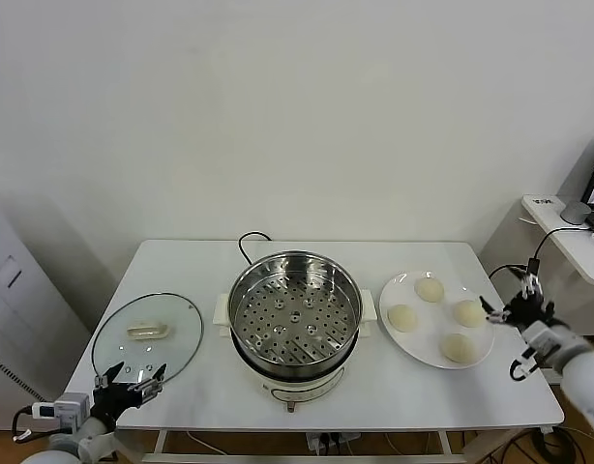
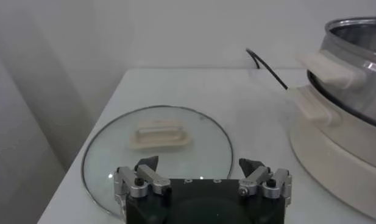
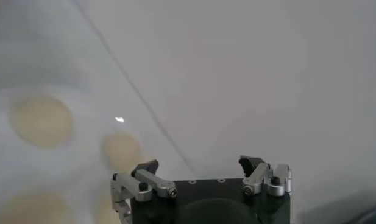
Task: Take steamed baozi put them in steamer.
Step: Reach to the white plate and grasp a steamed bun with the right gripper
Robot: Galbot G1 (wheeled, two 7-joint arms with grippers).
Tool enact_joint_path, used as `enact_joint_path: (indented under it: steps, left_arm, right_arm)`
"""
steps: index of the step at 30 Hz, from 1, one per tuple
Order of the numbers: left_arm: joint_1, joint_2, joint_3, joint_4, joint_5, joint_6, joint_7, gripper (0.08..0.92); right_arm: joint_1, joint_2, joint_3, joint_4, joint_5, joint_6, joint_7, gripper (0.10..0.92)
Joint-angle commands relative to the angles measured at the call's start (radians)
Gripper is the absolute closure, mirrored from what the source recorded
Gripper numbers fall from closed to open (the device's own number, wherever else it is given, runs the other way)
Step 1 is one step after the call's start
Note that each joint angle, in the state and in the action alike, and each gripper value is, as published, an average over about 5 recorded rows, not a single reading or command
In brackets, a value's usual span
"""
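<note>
While the left gripper (image 1: 131,379) waits low, the right gripper (image 1: 515,307) hovers seemingly just beside the plate (image 1: 405,340), both jaws wide, empty.

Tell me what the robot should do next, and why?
Probably move the open right hand over the nearest round cream-white bun on the flat white plate and lower onto it: all four buns sit there, and the shiny steel steamer pot is uncovered and empty.
</note>
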Motion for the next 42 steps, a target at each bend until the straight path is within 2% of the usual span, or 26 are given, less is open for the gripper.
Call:
enact_joint_path:
  steps: [1,11,18,24,32,42]
  left_arm:
    - [-0.014,0.003,0.009,0.004,0.002,0.003,0.000,0.177]
    - [-0.012,0.005,0.004,0.002,0.006,0.006,0.002,0.177]
    - [-0.015,-0.001,0.011,0.013,0.018,0.009,0.002,0.177]
    - [-0.021,0.002,0.012,0.023,0.018,0.011,0.004,0.177]
    - [-0.027,0.003,0.014,0.027,0.018,0.017,0.005,0.177]
    - [-0.019,0.003,0.009,0.014,0.018,0.018,0.007,0.177]
  right_arm:
    - [0.255,-0.087,-0.147,-0.160,-0.149,0.058,-0.204,0.203]
    - [0.763,-0.102,-0.634,-0.398,-0.075,0.208,-0.535,0.203]
    - [1.028,-0.010,-0.897,-0.599,-0.057,0.304,-0.685,0.203]
    - [1.161,0.128,-1.004,-0.771,-0.074,0.362,-0.749,0.203]
    - [1.191,0.301,-1.009,-0.951,-0.139,0.399,-0.772,0.203]
    - [1.172,0.425,-0.972,-1.089,-0.224,0.396,-0.734,0.203]
